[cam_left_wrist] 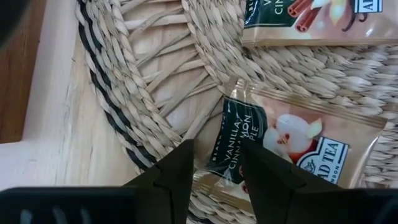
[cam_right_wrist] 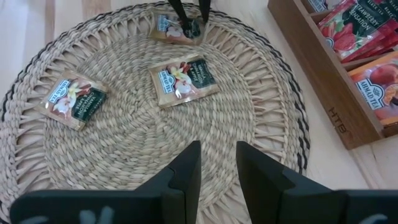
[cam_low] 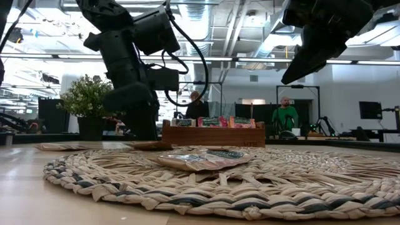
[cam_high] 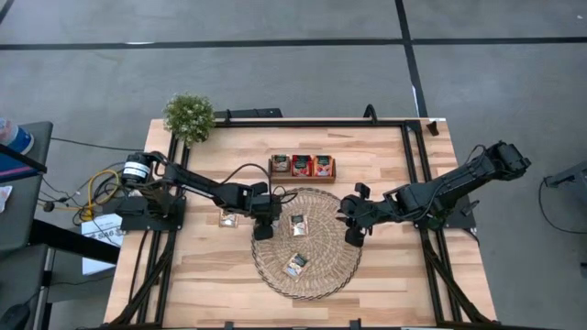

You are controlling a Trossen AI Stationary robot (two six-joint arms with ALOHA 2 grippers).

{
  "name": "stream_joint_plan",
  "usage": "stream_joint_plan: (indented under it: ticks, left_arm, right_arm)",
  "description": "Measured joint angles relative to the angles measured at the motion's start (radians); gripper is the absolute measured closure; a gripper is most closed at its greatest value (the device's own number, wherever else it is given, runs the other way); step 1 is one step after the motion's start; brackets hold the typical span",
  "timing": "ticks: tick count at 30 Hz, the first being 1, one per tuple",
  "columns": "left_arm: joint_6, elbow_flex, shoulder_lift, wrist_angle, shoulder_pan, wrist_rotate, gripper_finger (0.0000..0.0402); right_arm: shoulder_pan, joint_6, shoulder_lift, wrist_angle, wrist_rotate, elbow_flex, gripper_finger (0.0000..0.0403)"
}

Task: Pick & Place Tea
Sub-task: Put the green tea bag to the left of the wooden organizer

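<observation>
The woven wicker mat (cam_high: 307, 275) holds three beige tea sachets with dark green bands. One lies at the mat's left rim (cam_left_wrist: 298, 140), one near the middle (cam_right_wrist: 183, 79), one toward the near side (cam_right_wrist: 71, 99). My left gripper (cam_left_wrist: 216, 152) is open and points steeply down at the rim sachet, its fingers standing on either side of the green-band end. My right gripper (cam_right_wrist: 217, 149) is open above the mat's right side with nothing between its fingers. Another sachet (cam_high: 227, 217) lies flat on the table left of the mat. My left gripper comes down from above, slanting, over the rim sachet's green-band end (cam_left_wrist: 233, 134), one finger on each side. The sachet lies flat on the mat. Whether the fingertips touch it, I cannot tell.
A brown wooden tray (cam_high: 302, 174) with three compartments of sachets, beige in the left one and red-orange in the other two, stands beyond the mat's far edge. A small potted plant (cam_high: 189, 115) sits at the table's far left corner. Black frame rails run along the table's sides. People show in the room behind.
</observation>
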Motion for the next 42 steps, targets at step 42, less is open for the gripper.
stream_joint_plan:
  ticks: [42]
  left_arm:
    - [0.143,0.278,-0.198,-0.333,0.01,-0.188,0.0401]
  right_arm:
    - [0.0,0.0,0.0,0.021,0.0,0.0,0.031]
